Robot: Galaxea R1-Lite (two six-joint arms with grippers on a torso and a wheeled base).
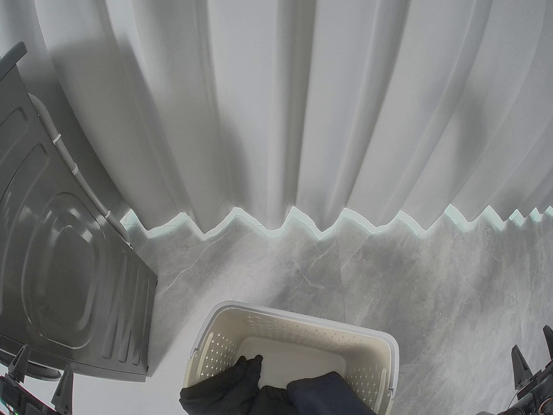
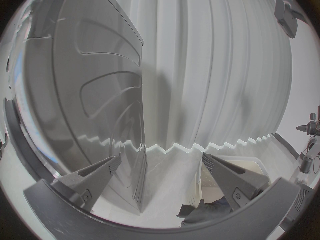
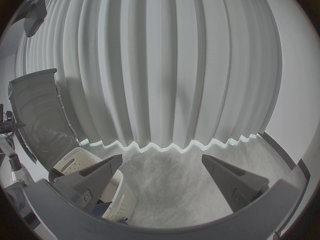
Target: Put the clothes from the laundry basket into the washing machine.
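One white pleated curtain [image 1: 322, 87] takes up the upper half of the head view and hangs down to a zigzag hem. Below the hem lies one grey marbled floor [image 1: 403, 283], across the lower half of the frame.

One grey washing machine [image 1: 57, 260] stands at the left edge of the frame. It shows a pressed metal panel, and one ribbed hose [image 1: 63, 151] runs down that panel's right edge.

One cream laundry basket [image 1: 299, 332] with perforated walls sits on the floor at bottom centre, just right of the machine and apart from it.

The clothes are in the basket, bunched at its near end by the bottom edge of the frame, while the far part of its bottom is bare. A black garment [image 1: 224, 387] lies at the left and spills over the left rim. A navy garment [image 1: 328, 396] lies at the right. Between them is a dark fold [image 1: 271, 402], and I cannot tell whether it is a third piece or part of the black one. That makes two garments for certain, possibly three.

There are two grippers. The left gripper [image 1: 41, 376] is in the bottom left corner, in front of the machine's lower edge. In its wrist view its two fingers are spread wide with nothing between them, and the machine's panel is close ahead. The right gripper [image 1: 533, 355] is in the bottom right corner over bare floor, well apart from the basket. Its two fingers are also spread wide, and it holds and touches nothing.
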